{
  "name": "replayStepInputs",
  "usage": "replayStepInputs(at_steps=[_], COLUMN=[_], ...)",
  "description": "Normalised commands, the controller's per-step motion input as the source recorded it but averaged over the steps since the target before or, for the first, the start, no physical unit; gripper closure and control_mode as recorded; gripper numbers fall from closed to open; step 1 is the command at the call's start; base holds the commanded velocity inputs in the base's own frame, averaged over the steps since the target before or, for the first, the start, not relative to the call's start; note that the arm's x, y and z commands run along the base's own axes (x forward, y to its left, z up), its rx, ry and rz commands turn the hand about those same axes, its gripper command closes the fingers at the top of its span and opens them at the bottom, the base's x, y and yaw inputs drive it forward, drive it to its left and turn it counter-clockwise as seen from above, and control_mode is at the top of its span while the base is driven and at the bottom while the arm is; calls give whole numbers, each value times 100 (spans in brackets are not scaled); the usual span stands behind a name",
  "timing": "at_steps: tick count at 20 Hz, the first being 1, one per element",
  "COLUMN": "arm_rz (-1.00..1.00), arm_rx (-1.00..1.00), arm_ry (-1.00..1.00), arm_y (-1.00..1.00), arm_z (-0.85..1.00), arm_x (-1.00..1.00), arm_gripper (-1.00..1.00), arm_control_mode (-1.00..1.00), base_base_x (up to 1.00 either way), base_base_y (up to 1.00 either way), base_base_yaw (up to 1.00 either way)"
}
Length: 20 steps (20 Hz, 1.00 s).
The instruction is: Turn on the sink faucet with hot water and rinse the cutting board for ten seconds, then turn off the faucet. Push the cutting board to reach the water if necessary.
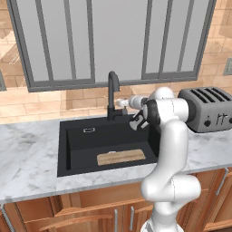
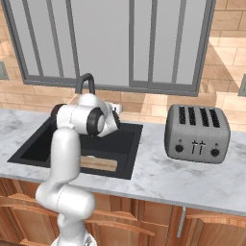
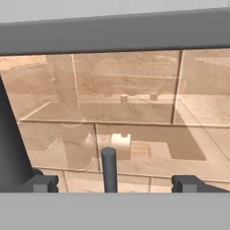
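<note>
1. Sink (image 1: 77, 149) set into the marble counter; no water running, so the tap is judged still off
2. Faucet (image 1: 112, 93) at the back rim, spout over the basin
3. Cutting board (image 1: 121, 157) flat on the basin floor, front right, off the spout line; may need a push
4. Gripper (image 3: 114, 183) at the faucet's right side, fingers spread; hand view shows the lever (image 3: 108, 168) standing between them, untouched

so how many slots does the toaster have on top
4. The toaster stands on the counter right of the sink; its four slots run side by side across its top, from left to right in the right base view. None looks hidden.
</note>
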Motion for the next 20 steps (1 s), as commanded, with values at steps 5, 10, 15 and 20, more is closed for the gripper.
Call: replayStepInputs(at_steps=[5, 10, 15, 20], arm_rz=[0, 0, 0, 0], arm_rx=[0, 0, 0, 0], arm_ry=[0, 0, 0, 0], arm_y=[0, 0, 1, 2], arm_z=[-15, -11, -10, -5], arm_x=[9, 10, 9, 7], arm_gripper=[-100, -100, -100, -100], arm_control_mode=[-100, -100, -100, -100], base_base_x=[0, 0, 0, 0], base_base_y=[0, 0, 0, 0], base_base_yaw=[0, 0, 0, 0])
